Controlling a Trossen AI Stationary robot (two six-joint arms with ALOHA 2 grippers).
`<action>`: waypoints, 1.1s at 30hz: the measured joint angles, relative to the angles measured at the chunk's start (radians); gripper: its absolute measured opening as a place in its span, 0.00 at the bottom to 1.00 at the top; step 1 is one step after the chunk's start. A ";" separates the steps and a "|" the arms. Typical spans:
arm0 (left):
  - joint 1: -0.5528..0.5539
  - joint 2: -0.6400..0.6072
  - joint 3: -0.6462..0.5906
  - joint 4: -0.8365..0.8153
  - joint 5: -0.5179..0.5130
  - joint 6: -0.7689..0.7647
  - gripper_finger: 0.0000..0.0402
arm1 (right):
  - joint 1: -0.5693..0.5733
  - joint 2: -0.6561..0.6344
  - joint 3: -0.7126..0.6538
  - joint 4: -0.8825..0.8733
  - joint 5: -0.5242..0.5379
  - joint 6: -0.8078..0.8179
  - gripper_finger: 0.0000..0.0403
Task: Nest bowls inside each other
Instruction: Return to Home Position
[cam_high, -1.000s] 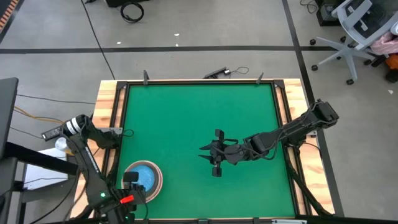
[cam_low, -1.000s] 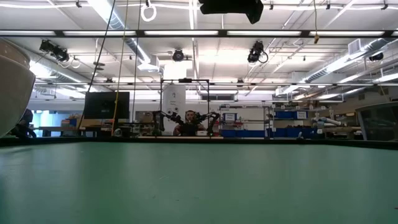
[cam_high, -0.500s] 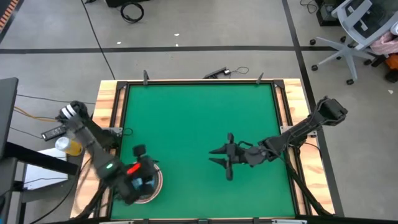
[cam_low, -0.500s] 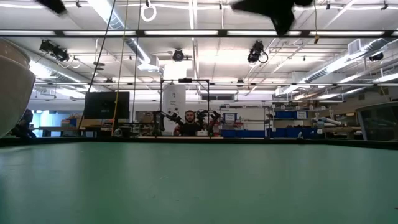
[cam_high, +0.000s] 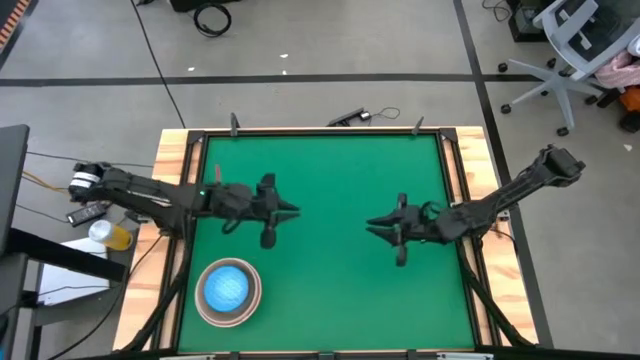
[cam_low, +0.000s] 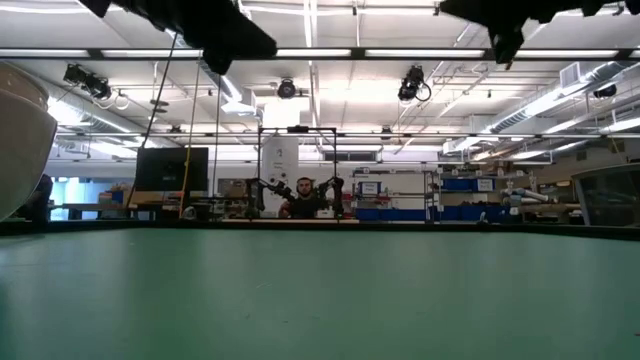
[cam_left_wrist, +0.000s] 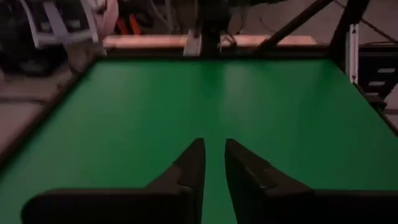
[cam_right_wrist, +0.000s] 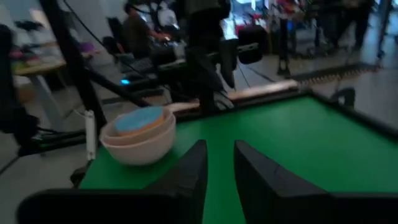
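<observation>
The bowls stand nested in one stack near the table's near left corner, resting on the green mat by the outer bowl's base. The outer bowl is white, a tan rim shows inside it, and a light-blue one is innermost. The right wrist view shows the bowls from the side, and the low view shows the stack's white wall. My left gripper hovers left of the table's middle, pointing toward the right. My right gripper hovers right of the middle, facing it. Both are open by a narrow gap, with nothing between the fingers.
A raised black frame runs around the green mat. Open mat lies between the two grippers and toward the far edge. An office chair and cables lie on the floor beyond the table. People sit at benches far behind.
My left gripper has swung up off the bowl stack, away from the near edge and toward the table's middle, tipping from pointing down to nearly level. My right gripper has drawn back toward the table's right edge. The bowls have stayed where they were.
</observation>
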 joint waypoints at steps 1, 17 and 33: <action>0.013 -0.020 0.001 -0.007 0.011 0.023 0.15 | 0.000 -0.038 -0.016 -0.001 -0.013 -0.018 0.19; 0.026 -0.262 -0.564 0.631 0.020 0.012 0.01 | -0.211 0.023 -0.285 0.405 -0.232 0.089 0.02; 0.351 -0.732 -0.522 0.154 0.292 0.039 0.00 | -0.491 -0.399 -0.268 -0.041 -0.521 0.026 0.01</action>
